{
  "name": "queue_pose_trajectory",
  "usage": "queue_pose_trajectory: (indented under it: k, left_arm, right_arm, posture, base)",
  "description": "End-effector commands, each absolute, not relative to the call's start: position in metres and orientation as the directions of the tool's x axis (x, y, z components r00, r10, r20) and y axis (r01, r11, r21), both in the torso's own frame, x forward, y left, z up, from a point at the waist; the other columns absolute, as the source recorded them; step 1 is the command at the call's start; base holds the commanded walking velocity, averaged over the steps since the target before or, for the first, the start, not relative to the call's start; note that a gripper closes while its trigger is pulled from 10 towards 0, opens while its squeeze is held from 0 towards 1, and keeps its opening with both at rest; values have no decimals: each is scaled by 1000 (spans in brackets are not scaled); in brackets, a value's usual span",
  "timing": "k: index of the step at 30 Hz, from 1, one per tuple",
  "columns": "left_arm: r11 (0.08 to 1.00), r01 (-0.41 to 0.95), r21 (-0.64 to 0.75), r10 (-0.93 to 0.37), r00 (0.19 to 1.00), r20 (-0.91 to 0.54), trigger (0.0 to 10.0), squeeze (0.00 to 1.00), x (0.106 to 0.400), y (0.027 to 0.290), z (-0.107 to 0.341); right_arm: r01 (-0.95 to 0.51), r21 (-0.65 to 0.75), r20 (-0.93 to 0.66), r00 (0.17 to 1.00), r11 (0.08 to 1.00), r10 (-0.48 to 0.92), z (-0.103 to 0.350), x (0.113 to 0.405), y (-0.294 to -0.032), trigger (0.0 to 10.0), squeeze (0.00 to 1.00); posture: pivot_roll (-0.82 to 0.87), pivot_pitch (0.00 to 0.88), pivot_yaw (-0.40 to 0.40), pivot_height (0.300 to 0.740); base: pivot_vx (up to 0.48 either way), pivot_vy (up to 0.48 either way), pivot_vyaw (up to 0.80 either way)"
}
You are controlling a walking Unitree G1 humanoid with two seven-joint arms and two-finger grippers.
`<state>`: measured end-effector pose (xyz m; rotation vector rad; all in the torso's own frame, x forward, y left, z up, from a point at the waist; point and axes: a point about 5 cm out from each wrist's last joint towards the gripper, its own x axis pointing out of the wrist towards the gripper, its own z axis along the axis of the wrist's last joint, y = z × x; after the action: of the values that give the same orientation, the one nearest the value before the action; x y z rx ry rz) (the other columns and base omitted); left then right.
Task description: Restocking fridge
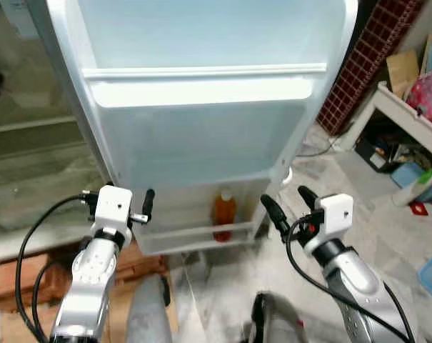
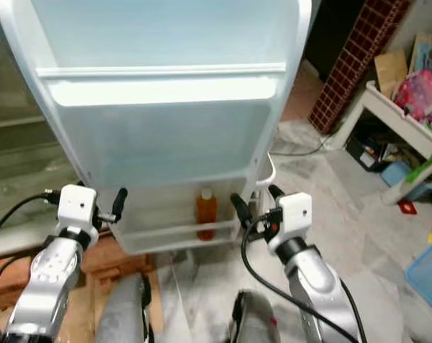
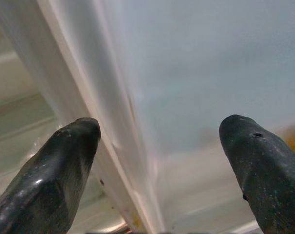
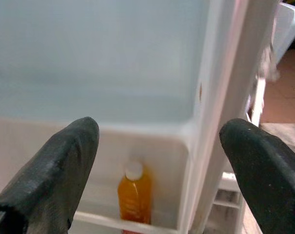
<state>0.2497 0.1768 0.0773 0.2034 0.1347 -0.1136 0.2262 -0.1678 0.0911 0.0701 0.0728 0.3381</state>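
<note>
Standing before the open fridge door (image 1: pixel 201 136), both the left hand (image 1: pixel 126 204) and right hand (image 1: pixel 290 204) are spread apart and empty, so I'd fetch another item and set it upright beside the orange bottle (image 1: pixel 224 214) in the bottom door shelf (image 1: pixel 194 236).

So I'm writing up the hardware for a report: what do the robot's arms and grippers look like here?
Both arms are silver metal with rounded segments, and a looping black cable runs along each. The left gripper and right gripper each have a white boxy block at the wrist and two long black fingers with rounded, slightly scuffed tips.

head and wrists toward fridge door (image 1: pixel 201 143)
</note>
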Motion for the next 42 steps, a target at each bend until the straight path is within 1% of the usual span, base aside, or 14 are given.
queue_pose_trajectory:
  k: [1,4,8,11,18,21,23,24,25,26,28,32,40,42]
  left_arm:
    - [973,158,170,-130,978,-164,10000,0,247,174,77]
    - [971,153,183,-124,979,-162,10000,0,235,176,77]
    - [967,162,198,-127,975,-180,10000,0,218,180,75]
    - [967,157,202,-119,975,-189,10000,0,217,182,75]
    - [957,182,225,-145,974,-172,10000,0,222,176,79]
    - [959,170,226,-135,977,-164,10000,0,226,178,80]
    - [960,173,220,-137,976,-167,10000,0,227,178,79]
    - [960,175,217,-139,976,-170,10000,0,227,178,79]
    - [960,175,217,-140,975,-170,10000,0,227,178,78]
    - [960,175,217,-140,975,-170,10000,0,227,178,78]
    - [956,169,238,-132,978,-164,10000,0,228,181,78]
    - [958,161,238,-124,979,-163,10000,0,229,183,78]
    - [958,163,237,-128,979,-159,10000,0,233,180,76]
    - [958,162,238,-127,980,-156,10000,0,234,180,76]
  right_arm:
    - [-318,73,-59,945,945,323,93,224,-171,10000,0]
    - [-312,78,-76,945,947,317,92,216,-175,10000,0]
    - [-284,92,-117,949,954,294,87,201,-183,10000,0]
    - [-259,108,-141,952,960,272,82,195,-187,10000,0]
    - [-273,114,-159,944,955,288,80,197,-186,10000,0]
    - [-315,145,-208,917,938,340,73,196,-188,10000,0]
    - [-383,170,-270,868,908,417,65,191,-185,10000,0]
    - [-446,157,-307,826,881,472,59,185,-184,10000,0]
    - [-475,141,-319,809,869,494,56,183,-184,10000,0]
    - [-475,141,-319,809,869,494,56,183,-184,10000,0]
    - [-506,192,-356,763,841,540,50,177,-189,10000,0]
    - [-506,207,-367,753,837,546,50,177,-193,10000,0]
    - [-515,144,-424,740,845,523,43,182,-206,10000,0]
    - [-530,140,-438,725,836,532,42,183,-209,10000,0]
  posture:
    - [82,0,-46,721]
    - [85,0,-46,740]
    - [92,0,-50,740]
    - [93,0,-50,740]
    - [88,0,-46,740]
    - [87,0,-46,740]
    - [84,0,-46,740]
    - [81,0,-47,740]
    - [82,0,-47,740]
    - [82,0,-47,740]
    - [87,0,-51,740]
    - [86,0,-53,740]
    - [83,0,-54,740]
    - [82,0,-54,740]
  base:
    - [0,0,0]
    - [0,0,0]
    - [0,0,0]
    - [0,0,0]
    - [0,0,0]
    - [0,0,0]
    - [0,0,0]
    - [0,0,0]
    - [0,0,0]
    - [0,0,0]
    - [0,0,0]
    - [0,0,0]
    - [0,-272,0]
    - [0,-300,0]
